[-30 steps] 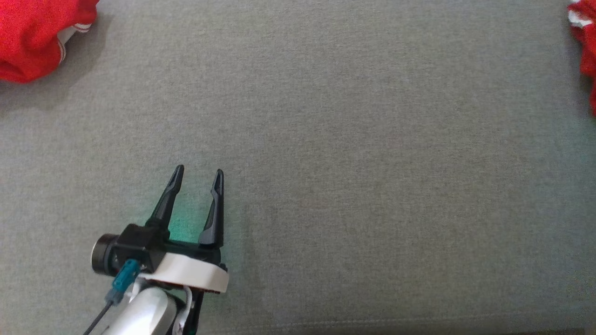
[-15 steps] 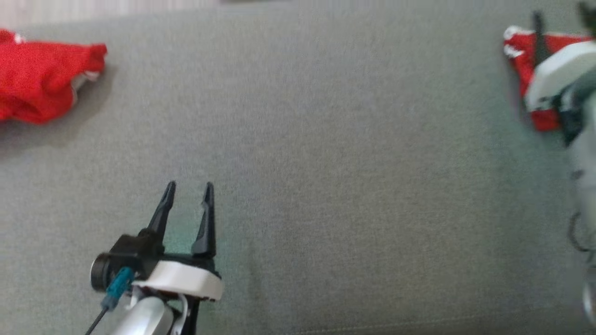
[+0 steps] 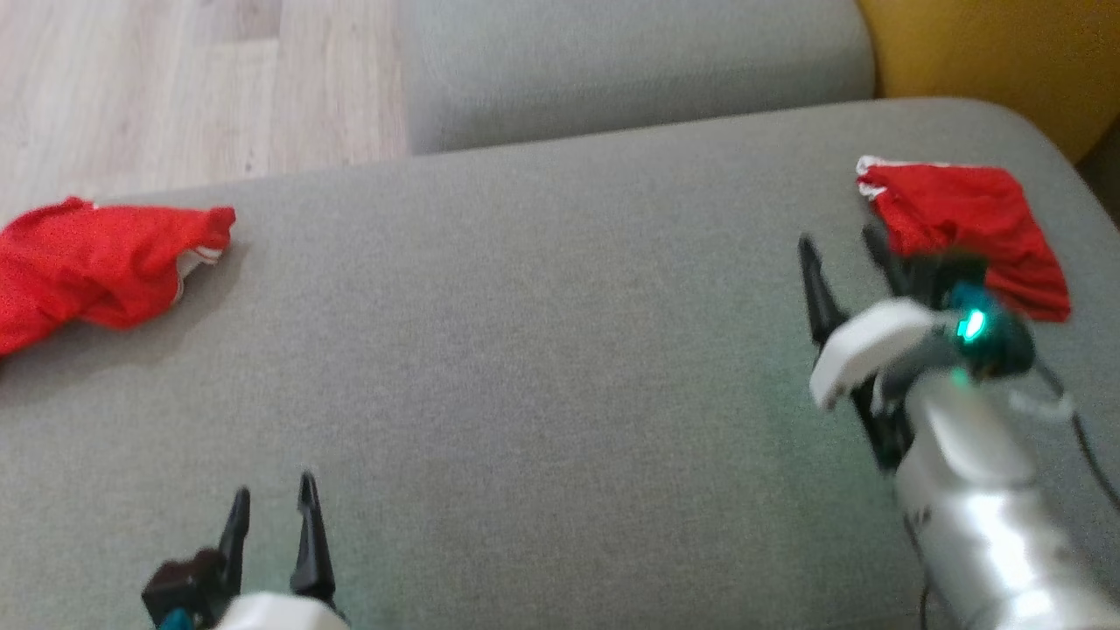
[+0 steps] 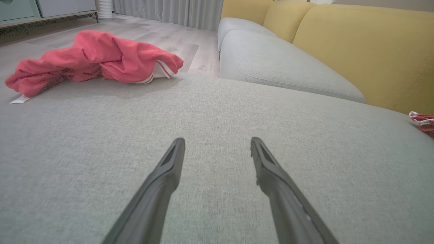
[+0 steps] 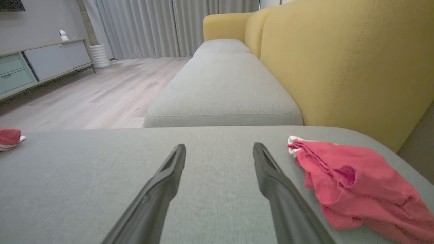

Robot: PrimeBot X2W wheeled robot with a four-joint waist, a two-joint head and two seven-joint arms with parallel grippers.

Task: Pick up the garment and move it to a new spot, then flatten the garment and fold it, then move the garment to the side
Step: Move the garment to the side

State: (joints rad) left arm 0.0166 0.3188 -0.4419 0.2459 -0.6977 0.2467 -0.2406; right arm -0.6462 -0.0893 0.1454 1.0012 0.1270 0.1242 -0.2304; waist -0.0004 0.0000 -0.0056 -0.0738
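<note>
A crumpled red garment [image 3: 96, 267] lies at the far left edge of the grey seat cushion [image 3: 542, 350]. The left pincer [image 3: 273, 487] is over the cushion's near-left part, fingers spread and holding nothing. The right pincer [image 3: 837, 238] hangs over the cushion's right part, also spread wide and empty. Its tips are just beside a second red garment [image 3: 962, 227], bunched at the cushion's far right corner.
</note>
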